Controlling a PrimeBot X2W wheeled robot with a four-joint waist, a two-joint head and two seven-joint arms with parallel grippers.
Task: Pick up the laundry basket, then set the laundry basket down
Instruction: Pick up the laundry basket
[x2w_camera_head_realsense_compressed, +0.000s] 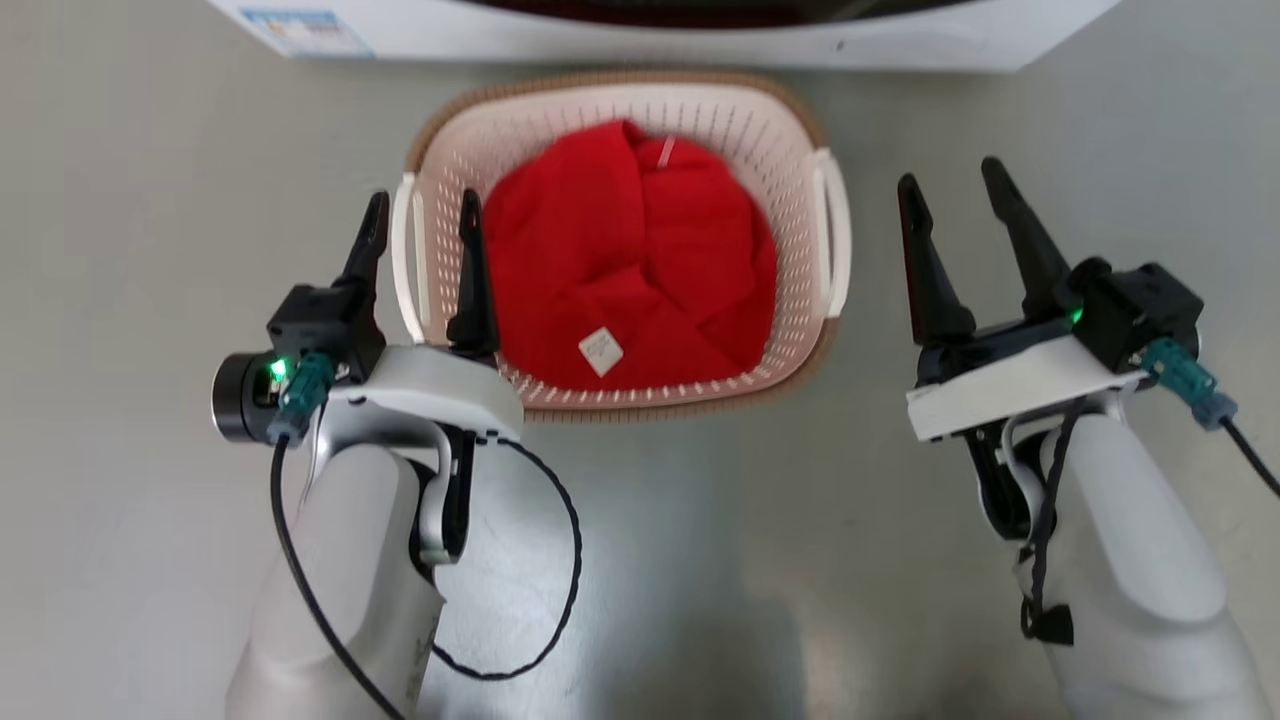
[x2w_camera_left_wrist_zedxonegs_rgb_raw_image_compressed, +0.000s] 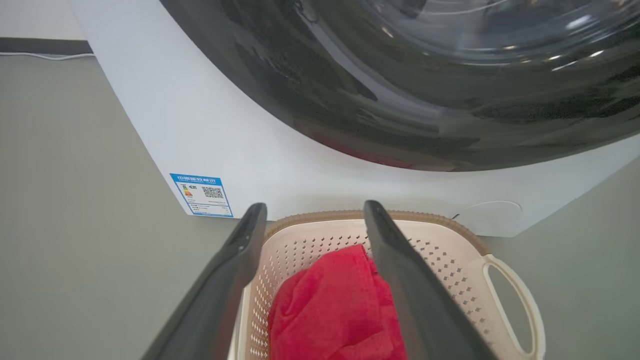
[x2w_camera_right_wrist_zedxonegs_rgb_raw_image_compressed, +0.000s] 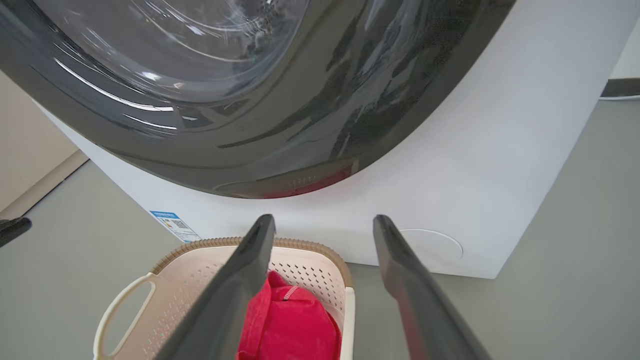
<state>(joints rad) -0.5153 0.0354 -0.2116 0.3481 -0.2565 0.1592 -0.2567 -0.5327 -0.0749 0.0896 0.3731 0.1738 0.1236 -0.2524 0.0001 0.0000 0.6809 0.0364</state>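
The basket (x2w_camera_head_realsense_compressed: 700, 110) sits on the floor (x2w_camera_head_realsense_compressed: 150, 200) by the washer (x2w_camera_head_realsense_compressed: 700, 40), between 2 wide-open, empty claws. The left claw (x2w_camera_head_realsense_compressed: 423, 215) is nearer, over the basket's left edge. The right claw (x2w_camera_head_realsense_compressed: 950, 180) waits just beside its right.

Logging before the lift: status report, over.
Left gripper open, astride left rim of cream perforated laundry basket. Right gripper open, apart, right of it. Red cloth inside; white washing machine behind.

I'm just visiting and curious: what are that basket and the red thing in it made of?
The laundry basket looks like matte cream plastic, moulded with rows of small holes; its brown rim has a woven look, probably plastic. The red cloth seems soft fabric: it lies in folds and bears a label.
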